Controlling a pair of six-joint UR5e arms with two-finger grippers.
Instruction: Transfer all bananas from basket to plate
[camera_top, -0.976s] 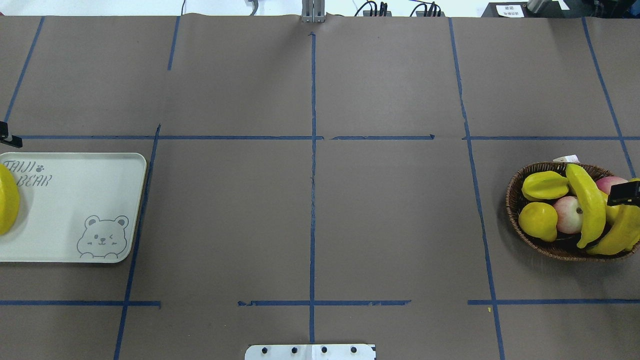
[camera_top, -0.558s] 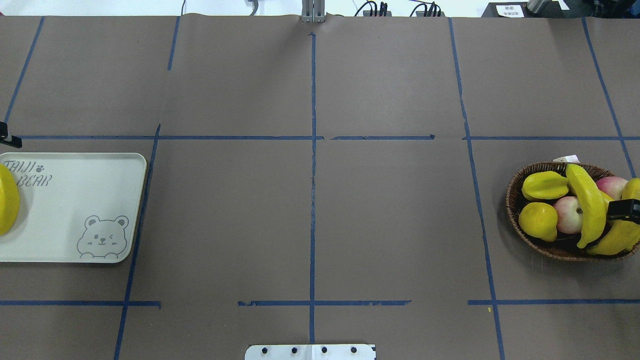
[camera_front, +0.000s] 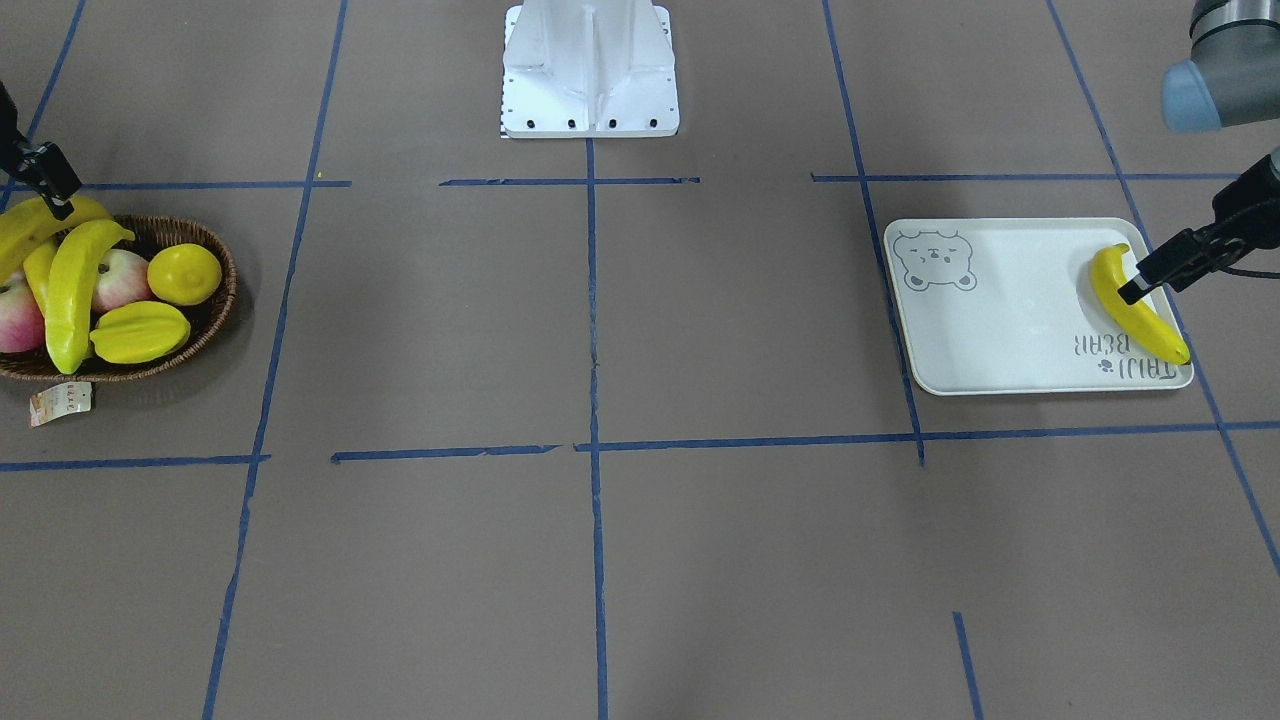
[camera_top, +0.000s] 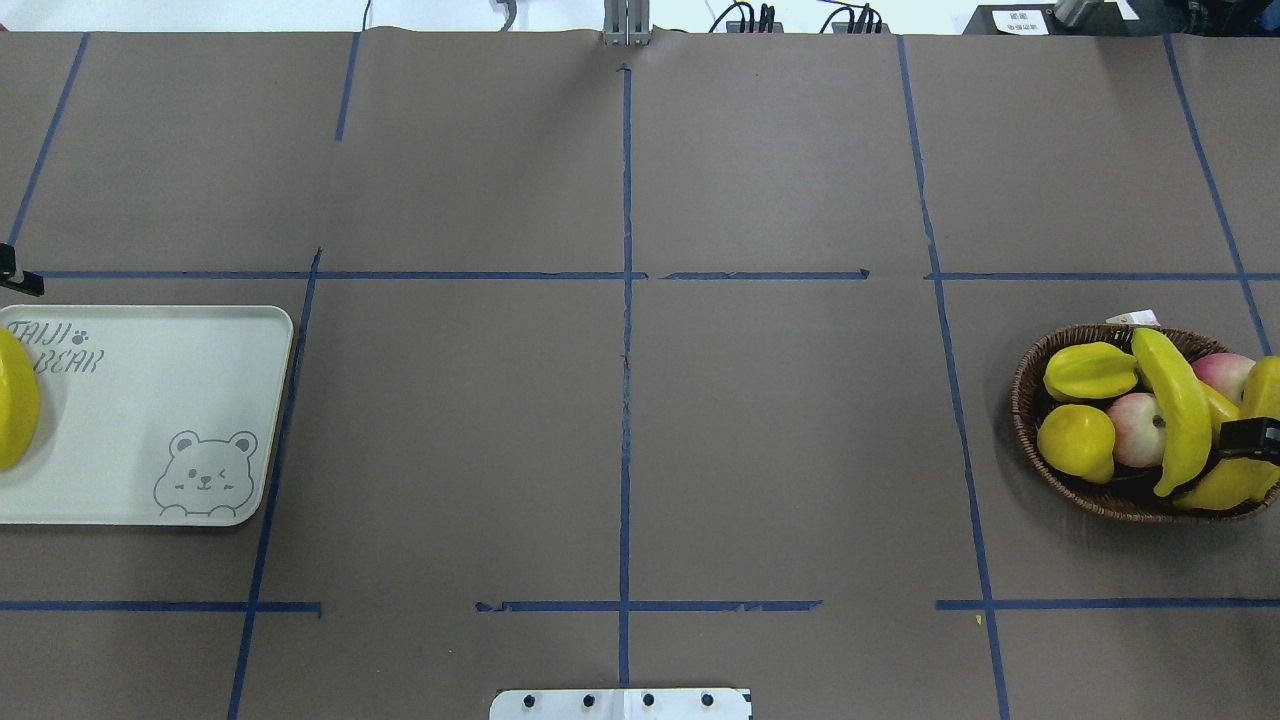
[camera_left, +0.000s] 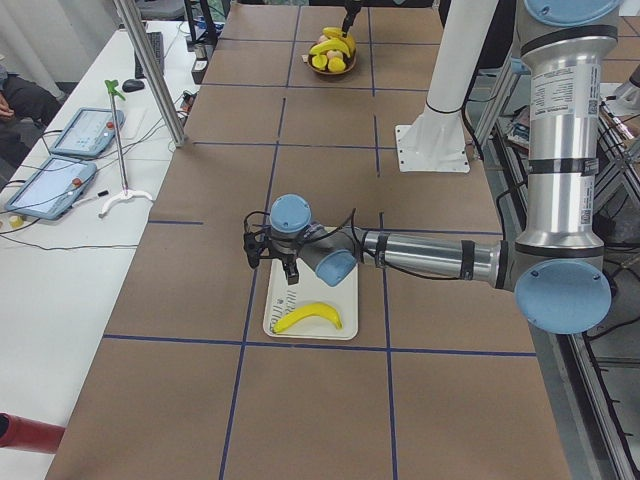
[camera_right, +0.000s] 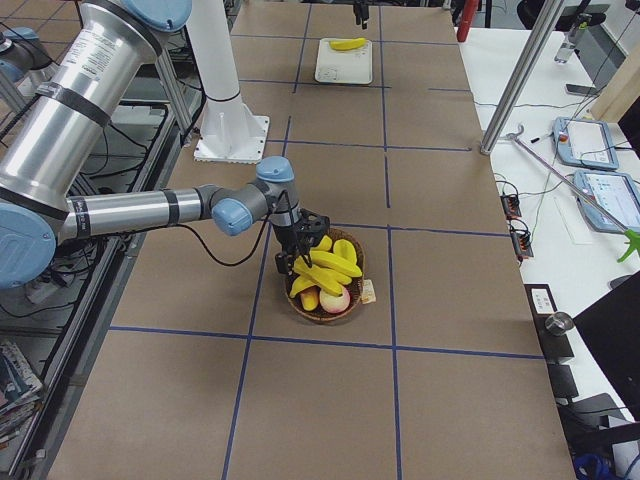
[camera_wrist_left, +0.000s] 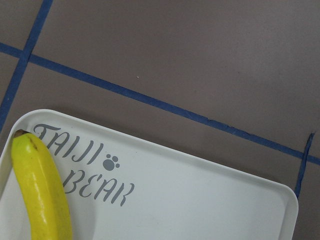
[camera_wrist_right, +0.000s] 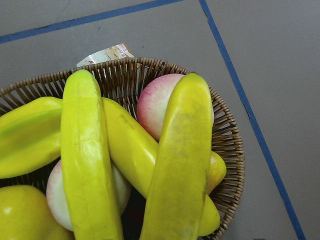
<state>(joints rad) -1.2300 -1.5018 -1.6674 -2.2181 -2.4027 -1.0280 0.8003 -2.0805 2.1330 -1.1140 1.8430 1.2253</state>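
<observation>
Overhead exterior crops left tool (camera_front: 1140, 285), right tool (camera_top: 1250, 437); can't tell grips. Right's slid toward 6 o'clock over bananas (camera_top: 1180, 420).

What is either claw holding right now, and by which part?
Left claw: nothing; a banana lies free on the plate. Right claw hangs at the bananas in the basket; a grip cannot be told.

You see the plate (camera_top: 150, 400) pale grey-white, with a grey bear face (camera_top: 205, 487) and grey lettering (camera_wrist_left: 85, 170) printed on it; the banana (camera_front: 1150, 335) there is glossy bright yellow; the woven basket (camera_wrist_right: 227, 150) is dark brown; its bananas (camera_top: 1178, 410) are yellow, the darker banana (camera_wrist_right: 182, 165) with brownish smudges; the starfruit (camera_top: 1088, 370) and lemon (camera_top: 1075, 440) are yellow; the round fruit (camera_top: 1135, 428) is pink and white; the table (camera_top: 780, 420) is grey-brown with blue lines (camera_top: 626, 400).
</observation>
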